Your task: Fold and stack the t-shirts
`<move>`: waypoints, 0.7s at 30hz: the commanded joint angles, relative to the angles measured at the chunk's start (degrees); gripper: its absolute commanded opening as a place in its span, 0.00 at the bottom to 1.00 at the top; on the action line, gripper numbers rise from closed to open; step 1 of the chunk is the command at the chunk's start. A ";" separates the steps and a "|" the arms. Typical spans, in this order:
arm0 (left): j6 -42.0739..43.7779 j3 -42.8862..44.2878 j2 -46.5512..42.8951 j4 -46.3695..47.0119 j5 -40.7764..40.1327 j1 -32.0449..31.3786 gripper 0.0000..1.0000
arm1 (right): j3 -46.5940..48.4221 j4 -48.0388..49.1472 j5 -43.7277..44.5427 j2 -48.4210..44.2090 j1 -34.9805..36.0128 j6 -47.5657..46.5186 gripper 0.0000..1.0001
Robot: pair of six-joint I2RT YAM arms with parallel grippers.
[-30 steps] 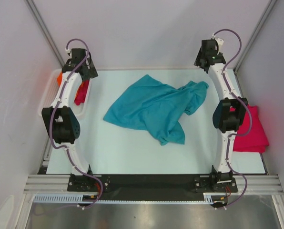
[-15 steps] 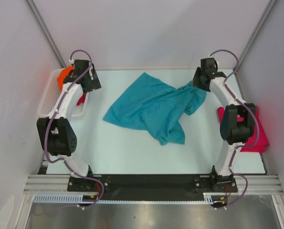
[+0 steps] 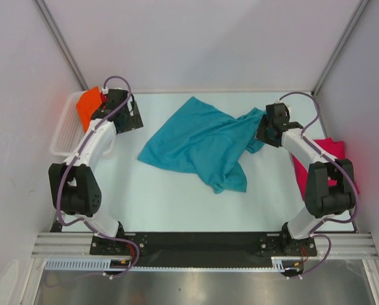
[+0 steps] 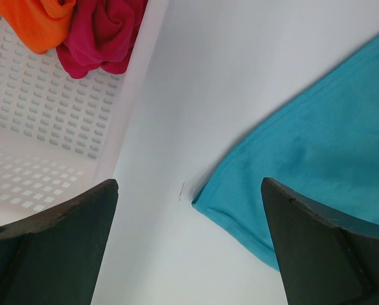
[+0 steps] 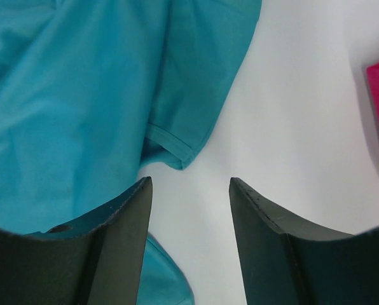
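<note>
- Plain pale walls close in a white worktop [image 3: 177,206], and both arms reach out over it from the near edge.
- The teal shirt [image 3: 196,140] lies in the middle of the worktop, rumpled and unfolded, with one sleeve [image 5: 196,76] thrown out to the right.
- Your right gripper [image 5: 189,181] hangs low just short of that sleeve's hem. Its jaws are apart with nothing between them, so no cloth is caught yet.
- Your left gripper [image 4: 186,187] is spread wide and empty above bare worktop. It sits between the basket [image 4: 49,114] and the teal shirt's left corner [image 4: 208,200] and touches neither.
- In the basket the orange shirt [image 4: 37,22] and a crimson shirt [image 4: 100,35] are bunched against each other, both unfolded.
- A second crimson shirt [image 3: 332,149] lies at the right edge of the worktop, partly behind your right arm. It looks flat and may be a finished fold, but you cannot be sure from here.
- Count the job as early: one shirt done at most.
- The teal shirt has no fold in it and probably needs spreading flat first, with each gripper taking its own side.
- After that, the two shirts in the basket remain to be folded, and then everything has to be stacked.
</note>
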 commanded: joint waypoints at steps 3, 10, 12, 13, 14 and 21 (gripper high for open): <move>1.09 -0.88 -3.16 0.96 0.46 -2.02 0.99 | -3.58 4.44 -1.42 0.37 1.07 2.36 0.56; 2.76 -0.71 -4.83 -0.27 -0.42 -2.81 0.99 | -3.94 8.40 -2.66 6.61 1.69 3.15 0.52; 3.20 -0.45 -5.36 -0.62 -0.69 -2.73 0.98 | -3.32 8.93 -2.92 8.54 1.95 3.68 0.52; 3.38 -0.36 -5.54 -0.97 -0.78 -2.81 0.98 | -3.06 9.02 -2.92 9.07 2.12 3.77 0.51; 3.64 -0.18 -5.71 -1.06 -0.95 -2.73 0.99 | -2.97 9.36 -2.92 9.51 2.21 3.85 0.51; 4.61 0.87 -7.20 -2.03 -1.83 -2.81 0.99 | -2.44 10.77 -2.48 12.23 2.65 4.21 0.50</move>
